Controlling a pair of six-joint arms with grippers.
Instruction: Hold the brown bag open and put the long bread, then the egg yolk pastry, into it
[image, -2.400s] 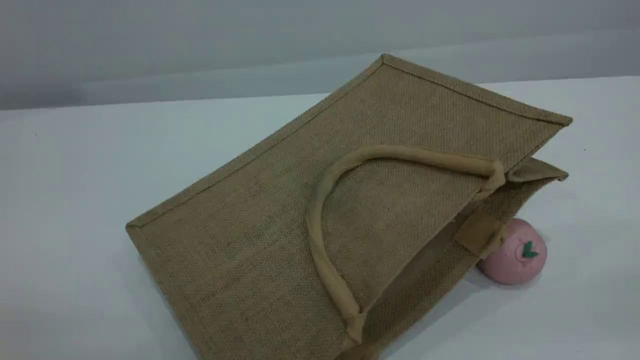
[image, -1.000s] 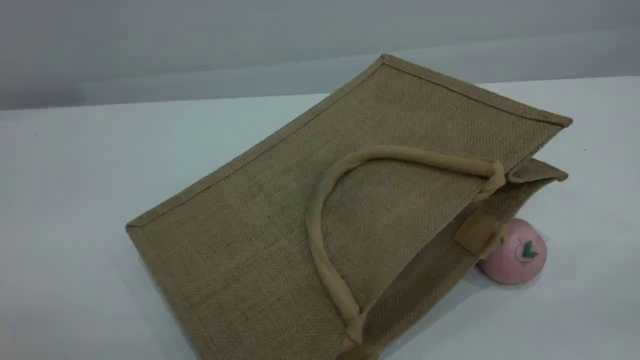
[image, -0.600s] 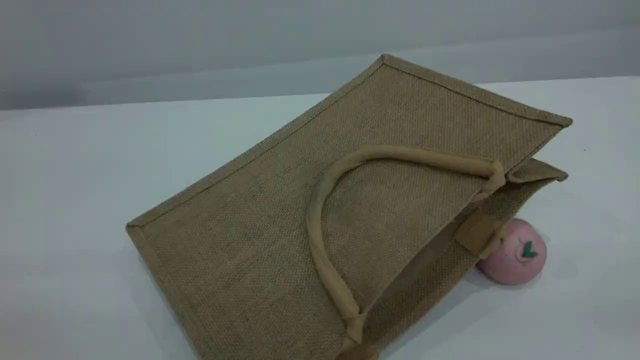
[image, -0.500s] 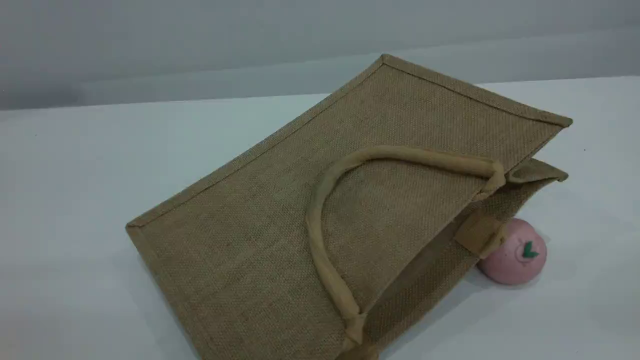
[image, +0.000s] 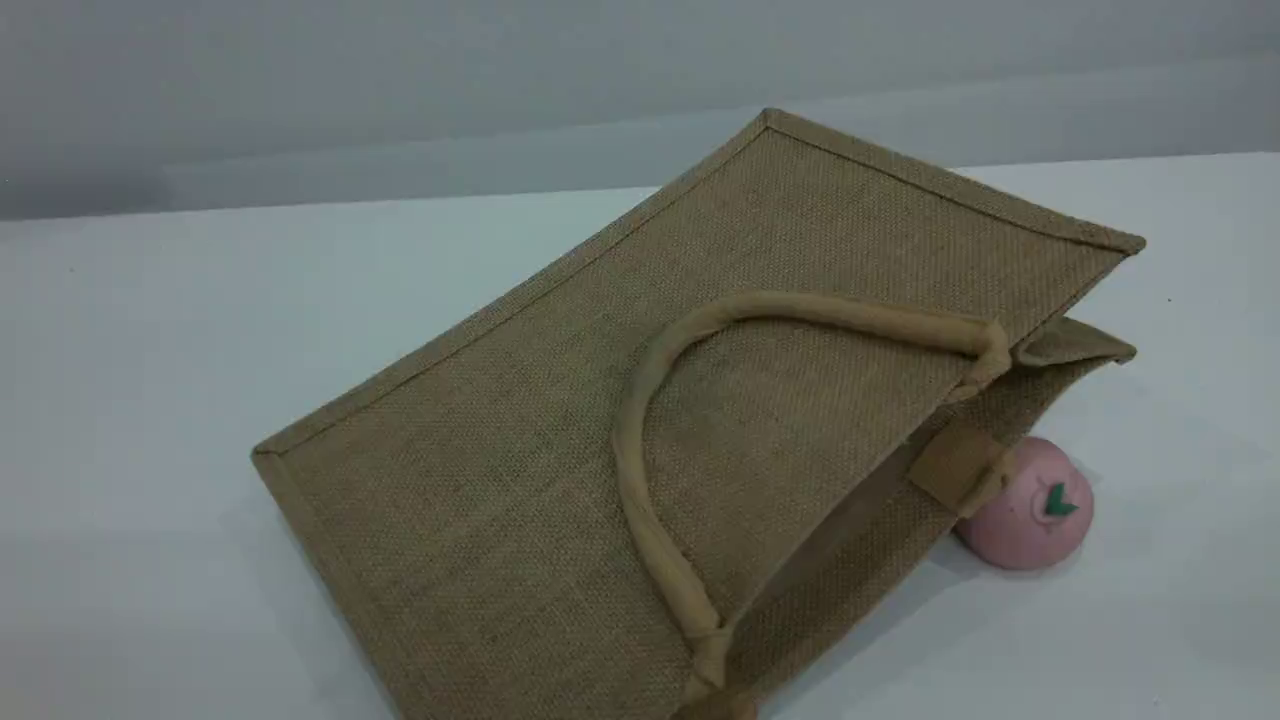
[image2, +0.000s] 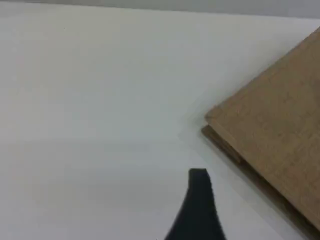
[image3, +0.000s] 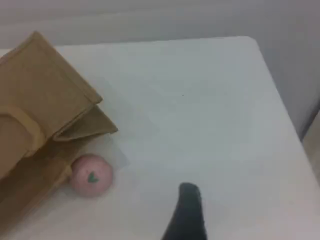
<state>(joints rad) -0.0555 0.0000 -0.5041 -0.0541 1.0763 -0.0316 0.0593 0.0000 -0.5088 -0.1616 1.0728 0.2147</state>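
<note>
The brown bag (image: 520, 470) is big, tan and woven. It lies on its side in the middle of the counter (image: 150, 400), with its mouth a little open toward the right. One thick beige handle (image: 630, 470) lies in a loop on top. One pink ball (image: 1035, 505) with a green leaf mark sits right at the bag's mouth. There is lots of room left of the bag, and past the ball up to the counter's right edge. The left gripper (image2: 199, 195) and the right gripper (image3: 188, 205) are spread wide and hold nothing.
</note>
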